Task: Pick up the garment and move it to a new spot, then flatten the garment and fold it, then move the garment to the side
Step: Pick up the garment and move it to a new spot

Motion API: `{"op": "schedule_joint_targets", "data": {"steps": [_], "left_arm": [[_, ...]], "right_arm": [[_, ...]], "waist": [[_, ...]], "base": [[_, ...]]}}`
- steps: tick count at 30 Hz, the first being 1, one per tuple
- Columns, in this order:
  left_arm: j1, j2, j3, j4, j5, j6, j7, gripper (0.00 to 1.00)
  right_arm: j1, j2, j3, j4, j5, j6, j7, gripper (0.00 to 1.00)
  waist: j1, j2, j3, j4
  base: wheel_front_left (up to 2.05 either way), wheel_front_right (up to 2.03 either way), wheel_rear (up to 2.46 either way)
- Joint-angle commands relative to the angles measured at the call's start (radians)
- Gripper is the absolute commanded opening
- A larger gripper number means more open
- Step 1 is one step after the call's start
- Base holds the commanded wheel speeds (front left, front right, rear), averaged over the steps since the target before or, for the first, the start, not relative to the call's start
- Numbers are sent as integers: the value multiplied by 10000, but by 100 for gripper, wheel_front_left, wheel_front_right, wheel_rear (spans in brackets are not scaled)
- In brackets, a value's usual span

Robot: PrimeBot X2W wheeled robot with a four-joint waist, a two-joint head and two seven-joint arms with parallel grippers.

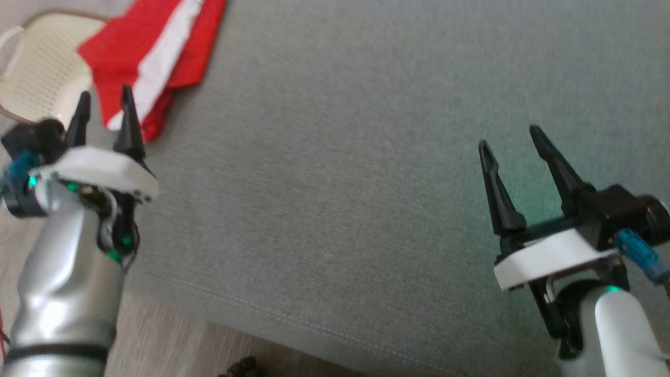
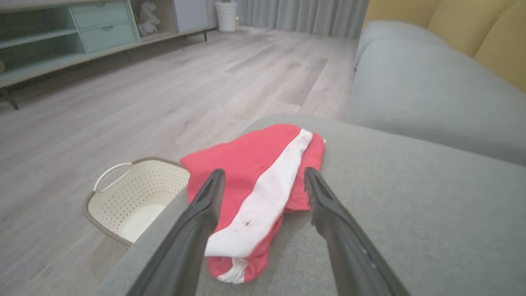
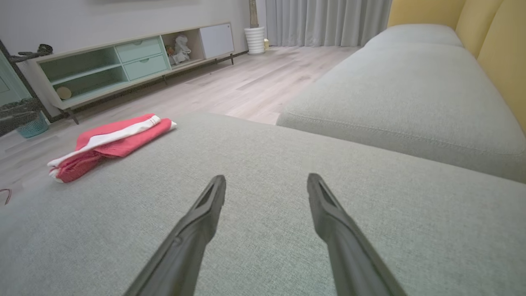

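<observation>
The garment (image 1: 157,57) is red with a white stripe, folded into a narrow bundle at the far left edge of the grey sofa cushion (image 1: 366,173). My left gripper (image 1: 104,99) hovers open just short of it, nothing between its fingers. In the left wrist view the garment (image 2: 263,185) lies straight ahead between and beyond the fingertips (image 2: 215,176) of the left gripper (image 2: 263,174). My right gripper (image 1: 510,137) stands open over bare cushion at the right, far from the garment (image 3: 111,142), which the right wrist view shows at the left. The right gripper (image 3: 265,181) holds nothing.
A cream perforated basket (image 1: 39,68) sits on the wooden floor just left of the cushion, also seen as the basket (image 2: 135,197) below the cushion edge. A second grey cushion (image 3: 402,90), yellow backrest (image 3: 497,37) and a low cabinet (image 3: 123,65) lie beyond.
</observation>
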Motion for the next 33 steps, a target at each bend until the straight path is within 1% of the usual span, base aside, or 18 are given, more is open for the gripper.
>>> {"op": "schedule_joint_targets", "data": {"steps": [1,5,8,12,13,14,15,18,19,23,27,31,33], "left_arm": [[-598,425,404,310,-40,-173,-6,100],[-1897,645,196,2662,18,-739,199,100],[-2584,764,70,4030,39,-1023,362,100],[-3162,869,-137,5479,40,-1298,965,100],[-3258,912,-192,5713,68,-1331,1021,23],[-3325,984,-256,5923,117,-1355,1040,0],[-3378,1059,-332,6078,181,-1379,1006,0],[-3525,1203,-415,6228,312,-1268,468,0],[-3602,1285,-329,6155,282,-1212,152,0],[-3631,1462,-3,5783,129,-1040,-36,0],[-3116,1752,531,3982,299,-752,-57,0],[-2118,1920,1152,2367,459,-663,-60,0],[-1526,1912,1427,1544,535,-618,-60,0]], "right_arm": [[-355,-28,286,-441,-64,67,66,100],[-617,-28,318,-417,-75,67,54,100],[-726,-28,381,-356,-29,67,-55,100],[-835,-28,393,-216,56,67,-172,100],[-861,-28,387,-173,83,67,-200,100],[-885,-28,382,-127,121,67,-231,100],[-904,-28,376,-82,167,67,-265,100],[-903,-28,265,17,274,67,-370,100],[-854,-28,154,67,335,67,-448,100],[-763,-28,17,187,463,67,-587,100],[-612,-28,-123,382,651,67,-836,100],[-419,-28,-150,621,898,67,-1080,100],[-297,-28,-215,749,1031,67,-1220,100]], "waist": [[-4,0,804,-419],[-4,0,1209,-652],[-4,0,1323,-757],[-4,0,1337,-885],[-4,0,1319,-911],[-4,0,1293,-948],[-4,0,1257,-978],[-4,0,1113,-982],[-4,0,963,-951],[-4,0,608,-936],[-4,0,4,-944],[-4,0,-675,-1081],[-4,0,-1069,-1169]], "base": [[0,0,0],[0,0,0],[0,0,0],[0,0,0],[0,0,0],[0,0,0],[0,0,0],[0,0,0],[0,0,0],[0,0,0],[0,0,0],[0,0,0],[0,0,0]]}}
